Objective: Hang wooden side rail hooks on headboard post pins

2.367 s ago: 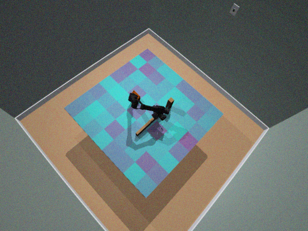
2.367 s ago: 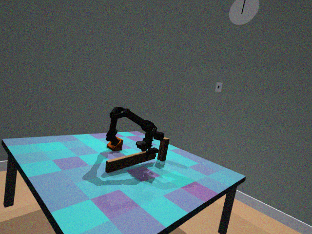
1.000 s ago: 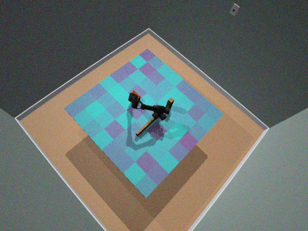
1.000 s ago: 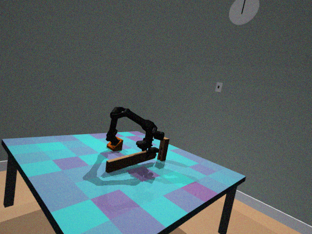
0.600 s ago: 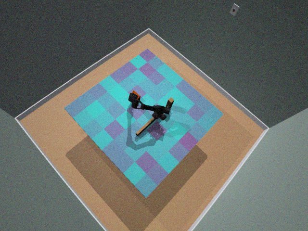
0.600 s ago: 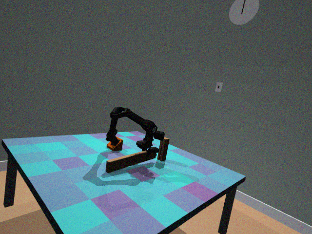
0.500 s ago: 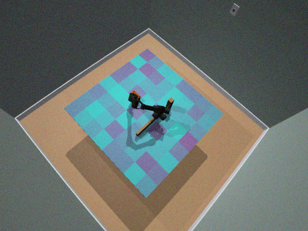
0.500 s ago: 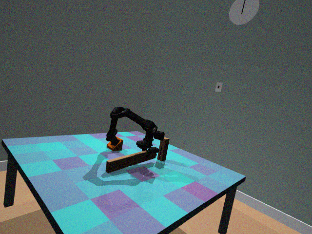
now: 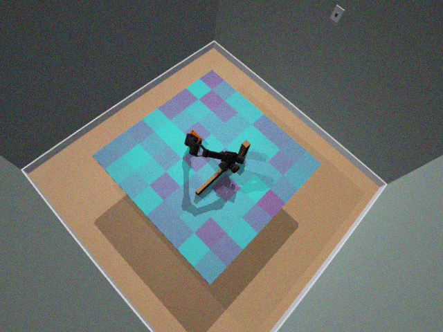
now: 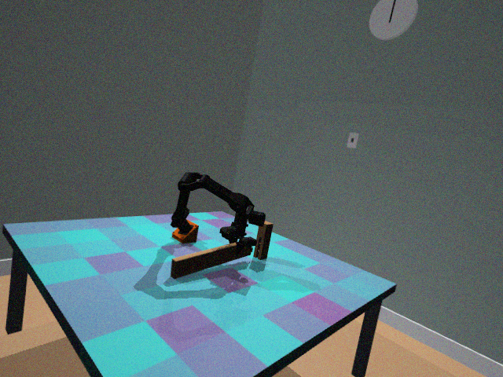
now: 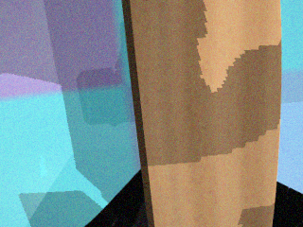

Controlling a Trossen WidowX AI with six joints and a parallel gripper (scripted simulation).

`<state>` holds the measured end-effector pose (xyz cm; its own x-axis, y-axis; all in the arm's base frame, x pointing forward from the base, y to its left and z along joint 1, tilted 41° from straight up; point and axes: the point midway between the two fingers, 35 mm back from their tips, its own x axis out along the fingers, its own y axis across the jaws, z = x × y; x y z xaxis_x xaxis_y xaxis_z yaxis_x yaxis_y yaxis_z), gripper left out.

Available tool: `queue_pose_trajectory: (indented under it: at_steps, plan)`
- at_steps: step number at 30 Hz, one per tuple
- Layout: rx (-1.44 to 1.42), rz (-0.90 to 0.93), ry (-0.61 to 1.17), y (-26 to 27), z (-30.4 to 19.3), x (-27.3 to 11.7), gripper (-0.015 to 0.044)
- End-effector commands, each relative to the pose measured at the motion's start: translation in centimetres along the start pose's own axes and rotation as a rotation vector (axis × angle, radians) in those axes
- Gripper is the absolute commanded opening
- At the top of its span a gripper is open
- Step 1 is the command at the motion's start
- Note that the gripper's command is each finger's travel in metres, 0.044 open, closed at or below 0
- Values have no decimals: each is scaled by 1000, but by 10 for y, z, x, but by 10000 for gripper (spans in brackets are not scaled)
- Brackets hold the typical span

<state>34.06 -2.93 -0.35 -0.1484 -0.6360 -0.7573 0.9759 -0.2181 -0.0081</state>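
Observation:
The wooden side rail (image 9: 208,182) (image 10: 203,258) (image 11: 213,118) stands on edge, its far end low at the table in the exterior view. Its other end is close to the headboard post (image 9: 245,146) (image 10: 266,239), slightly raised above the table. My gripper (image 9: 228,165) (image 10: 244,242) points down and is shut on the rail near that end, across its thickness. The post stands upright just beyond, with marks of its slot on the face towards the rail. The hooks and pins are too small and partly hidden to make out, so I cannot tell whether they touch.
The arm's orange base (image 9: 195,136) (image 10: 190,232) stands behind and left of the rail. The arm arches over from it, and its wrist part is close beside the post top. All stand on the patchwork table (image 9: 211,264) (image 10: 122,349).

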Motion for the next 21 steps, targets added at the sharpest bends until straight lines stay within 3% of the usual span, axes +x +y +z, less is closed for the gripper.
queue_pose_trajectory:
  at_steps: [1,21]
  plan:
    - [-1,16,5,2,-4,-5,0]
    - [-1,16,5,1,-6,-5,0]
